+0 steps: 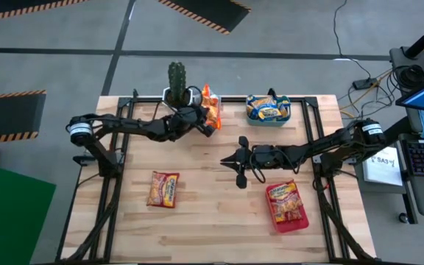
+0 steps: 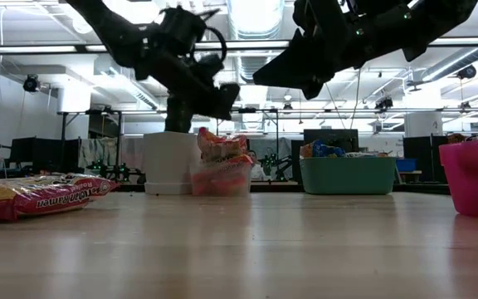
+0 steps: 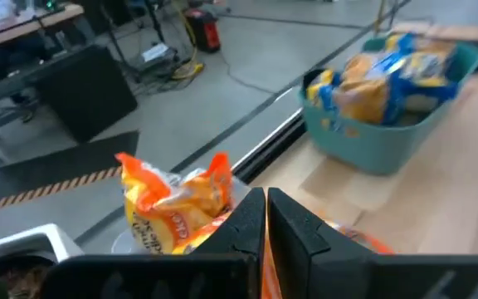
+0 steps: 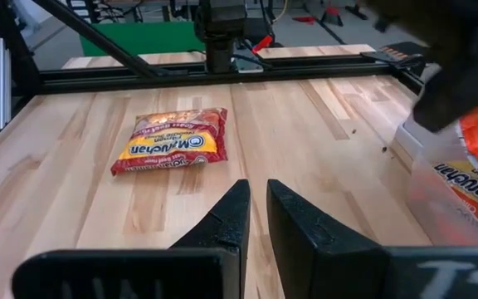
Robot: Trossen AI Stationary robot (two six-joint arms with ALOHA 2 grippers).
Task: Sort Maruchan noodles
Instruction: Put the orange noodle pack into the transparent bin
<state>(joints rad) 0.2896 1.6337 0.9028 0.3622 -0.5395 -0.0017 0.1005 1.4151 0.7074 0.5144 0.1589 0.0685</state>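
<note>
Orange Maruchan packets (image 1: 210, 104) stand upright in a clear tub (image 2: 221, 176) at the far middle of the table. My left gripper (image 3: 265, 208) is shut just above and beside them, with a gap below it in the low view. Blue-and-yellow packets fill the teal bin (image 1: 268, 110). Red packets lie in the pink bin (image 1: 289, 210). One red-and-yellow packet (image 1: 163, 188) lies flat on the wood near the left. My right gripper (image 1: 227, 160) hovers shut over mid-table, pointing toward that packet (image 4: 173, 141).
A cactus in a white pot (image 1: 177, 82) stands at the far edge, right beside the clear tub and my left arm. Black frame rails (image 1: 116, 184) run along both table sides. Bare wood lies between the loose packet and the pink bin.
</note>
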